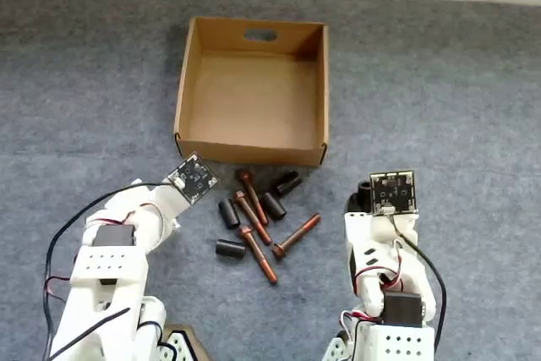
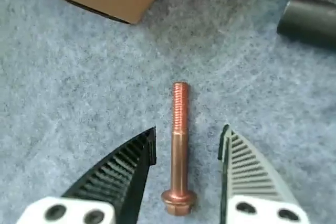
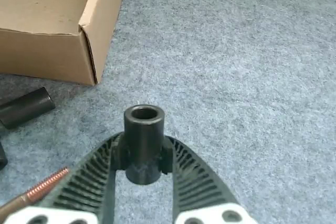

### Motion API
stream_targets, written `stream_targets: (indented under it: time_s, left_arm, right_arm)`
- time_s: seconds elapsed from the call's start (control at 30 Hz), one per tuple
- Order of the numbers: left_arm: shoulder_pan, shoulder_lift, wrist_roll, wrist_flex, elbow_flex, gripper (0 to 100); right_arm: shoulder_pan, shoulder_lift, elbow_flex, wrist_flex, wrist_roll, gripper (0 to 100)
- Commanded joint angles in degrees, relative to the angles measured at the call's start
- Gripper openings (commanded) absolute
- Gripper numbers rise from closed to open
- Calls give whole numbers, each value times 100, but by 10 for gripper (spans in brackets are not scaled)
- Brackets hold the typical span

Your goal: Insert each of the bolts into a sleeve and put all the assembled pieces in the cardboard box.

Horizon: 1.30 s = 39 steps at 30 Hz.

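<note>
Judging by how things lie, the task is barely begun. The cardboard box (image 1: pixel 254 152) shows a bare floor, and no bolt sits inside a sleeve anywhere on the grey bench (image 1: pixel 456 82).

The right pincer (image 3: pixel 143 148) is clamped on a black sleeve (image 3: pixel 143 124), which it holds upright with the open bore facing up, near the box's front corner. The left pincer (image 2: pixel 189 128) stands wide, its fingers on either side of a copper bolt (image 2: pixel 178 145) without touching it. That bolt appears to lie on the bench with its threaded end pointing roughly toward the box. A first pairing looks to be in preparation, so every insertion and every drop into the box is left to do.

Between the arms lie four loose bolts (image 1: pixel 254 219) and four loose sleeves (image 1: pixel 230 248), some of them crossing.

From above, the left arm's wrist board (image 1: pixel 193 177) masks what is beneath it. The right pincer's fingers grip the held sleeve's sides. Whether the copper bolt rests fully flat cannot be told.
</note>
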Motion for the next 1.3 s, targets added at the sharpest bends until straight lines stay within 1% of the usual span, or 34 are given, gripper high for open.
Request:
stream_targets:
  time_s: [0.0, 0.1, 0.17, 0.27, 0.37, 0.47, 0.63, 0.8, 0.93, 1.07, 1.17, 1.27]
  left_arm:
    - [-92, -40, 0, -79, -163, 195]
    - [-338, -40, 18, -70, -338, 168]
    - [-558, -40, 273, 35, -382, 156]
    - [-857, -40, 993, 642, -400, 144]
    - [-980, -40, 1459, 1336, -400, 127]
    - [-936, -40, 1618, 1837, -374, 103]
    - [-936, -31, 1618, 1916, -356, 76]
    - [-971, -4, 1618, 1160, -251, 77]
    - [-936, -31, 1618, 255, 171, 80]
    - [-971, -31, 1618, -475, 286, 80]
    - [-971, -31, 1626, -914, 251, 81]
    - [-954, -31, 1626, -1116, 242, 81]
  right_arm:
    - [22, -92, 673, 13, -53, 5]
    - [22, -92, 673, 13, -53, 5]
    - [22, -92, 673, 13, -53, 5]
    - [22, -92, 673, 4, -53, 5]
    - [-136, -75, 673, 4, -26, 5]
    - [-189, -66, 673, 4, -18, 5]
    - [-189, -66, 673, 4, -18, 5]
    - [-189, -57, 673, 4, -18, 5]
    - [-189, -57, 673, 13, -18, 5]
    - [-189, -57, 673, 13, -18, 5]
    - [-189, -57, 673, 13, -18, 5]
    - [-189, -48, 673, 13, -18, 5]
